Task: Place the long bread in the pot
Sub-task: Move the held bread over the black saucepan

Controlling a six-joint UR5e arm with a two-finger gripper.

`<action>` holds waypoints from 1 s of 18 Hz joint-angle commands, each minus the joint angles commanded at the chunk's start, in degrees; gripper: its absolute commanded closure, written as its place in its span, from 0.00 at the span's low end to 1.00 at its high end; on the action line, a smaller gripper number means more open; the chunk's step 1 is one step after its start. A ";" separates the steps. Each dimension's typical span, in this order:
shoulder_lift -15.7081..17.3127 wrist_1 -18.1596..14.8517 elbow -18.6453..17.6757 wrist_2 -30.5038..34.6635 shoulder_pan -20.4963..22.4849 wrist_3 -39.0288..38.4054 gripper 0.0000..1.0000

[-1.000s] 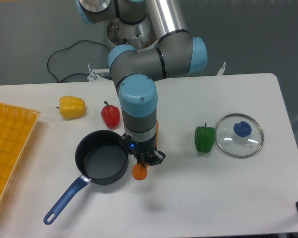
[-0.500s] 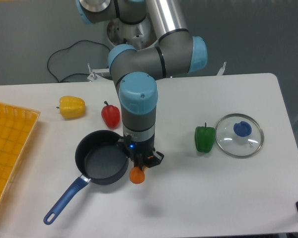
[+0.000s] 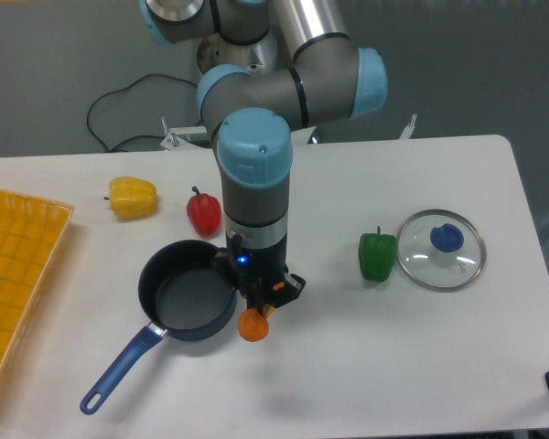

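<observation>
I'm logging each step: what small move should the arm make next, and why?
Probably shift left toward the pot. The gripper appears shut on the long bread, whose orange end hangs just right of the rim, not yet over the pot's opening.

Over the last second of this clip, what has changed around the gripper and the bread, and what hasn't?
The gripper stays shut on the long bread, whose orange end has shifted slightly left, toward the pot, and sits a little lower in the image. The wrist above has tilted a bit. The bread is still outside the pot, beside its right rim. The pot, red pepper, yellow pepper, green pepper and glass lid have not moved.
</observation>
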 joint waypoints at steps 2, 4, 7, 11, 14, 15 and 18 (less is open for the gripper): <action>0.26 0.26 0.44 -1.68 -0.09 -3.25 0.89; 0.44 0.79 0.70 -2.47 -0.26 -4.84 0.89; 0.35 2.28 0.70 -3.53 -0.61 -7.04 0.89; 0.00 3.78 0.70 -3.53 -1.75 -8.98 0.89; -0.35 3.87 0.62 -3.53 -2.11 -9.07 0.88; -0.44 3.87 0.62 -3.53 -2.20 -8.98 0.88; -0.97 4.74 0.18 -3.53 -3.34 -9.85 0.85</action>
